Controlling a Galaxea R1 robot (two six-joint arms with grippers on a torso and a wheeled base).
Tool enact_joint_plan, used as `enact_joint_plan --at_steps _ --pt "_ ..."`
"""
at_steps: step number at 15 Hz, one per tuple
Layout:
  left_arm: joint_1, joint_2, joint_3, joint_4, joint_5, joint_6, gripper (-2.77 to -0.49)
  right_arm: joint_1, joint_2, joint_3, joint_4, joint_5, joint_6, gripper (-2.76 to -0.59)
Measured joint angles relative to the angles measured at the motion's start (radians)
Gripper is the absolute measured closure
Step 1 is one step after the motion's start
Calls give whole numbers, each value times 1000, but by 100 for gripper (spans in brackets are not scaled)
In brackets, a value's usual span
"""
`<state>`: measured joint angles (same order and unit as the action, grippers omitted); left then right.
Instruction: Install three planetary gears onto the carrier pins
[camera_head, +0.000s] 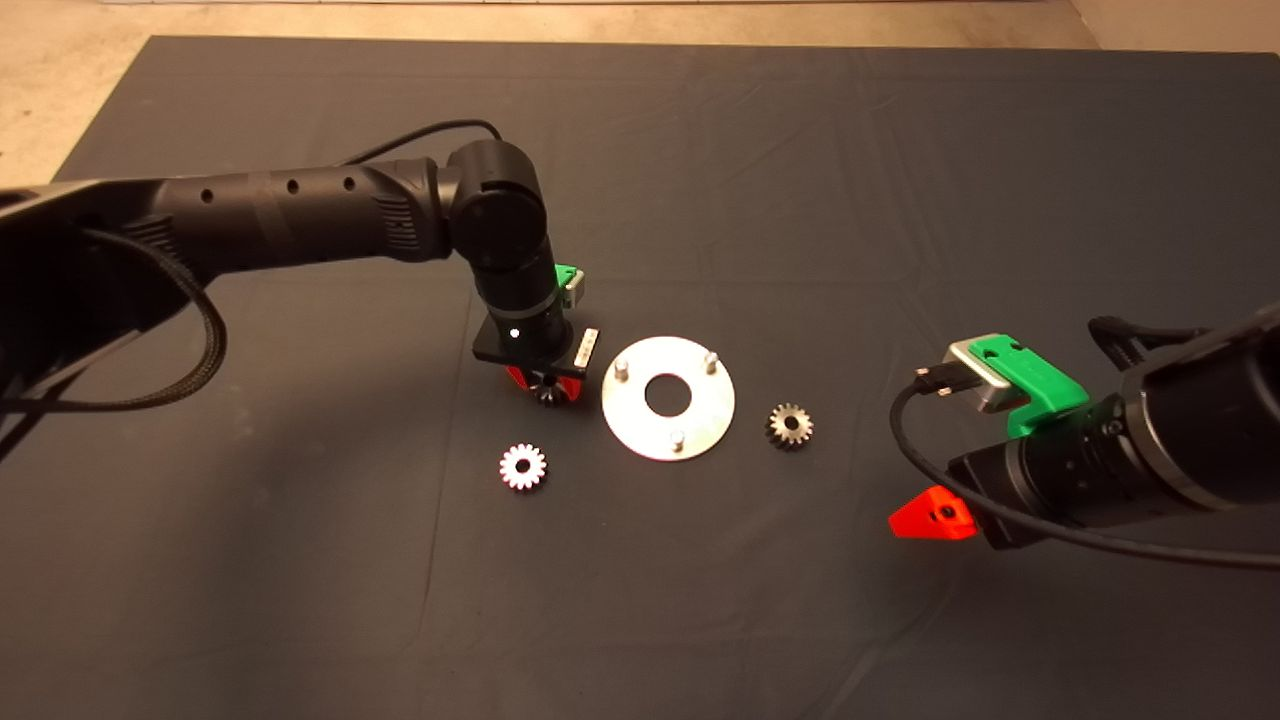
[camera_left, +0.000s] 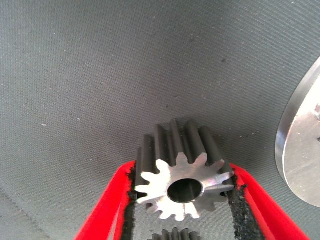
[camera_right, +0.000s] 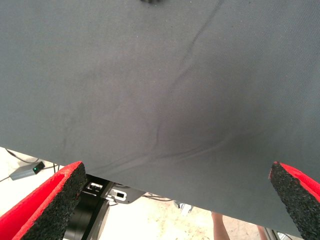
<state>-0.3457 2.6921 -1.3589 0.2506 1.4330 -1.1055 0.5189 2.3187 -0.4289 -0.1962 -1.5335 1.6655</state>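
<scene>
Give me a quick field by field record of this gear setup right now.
left gripper: shut on a planetary gear, just left of the silver disc
right gripper: open, idle over the mat's right side
carrier pins: three, all bare
loose gears: one left of disc, one right
gears installed: none

Left end effector points down (fingers clamped), right end effector waits spread.
</scene>
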Motion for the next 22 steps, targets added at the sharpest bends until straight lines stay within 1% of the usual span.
enact_joint_plan --at_steps 4,6,9,11,15,22 --pt "3 0 -5 0 -1 12 -106 0 0 0 0 0 0 -275" --pt "4 0 -9 -1 -1 13 -102 0 0 0 0 0 0 -275" --pt "4 0 -10 -1 0 13 -101 0 0 0 0 0 0 -275" --pt "4 0 -13 -3 0 14 -96 0 0 0 0 0 0 -275" --pt "4 -2 -11 -3 -2 15 -96 0 0 0 0 0 0 -275" --pt "4 1 -7 -3 -1 -6 -96 0 0 0 0 0 0 -275"
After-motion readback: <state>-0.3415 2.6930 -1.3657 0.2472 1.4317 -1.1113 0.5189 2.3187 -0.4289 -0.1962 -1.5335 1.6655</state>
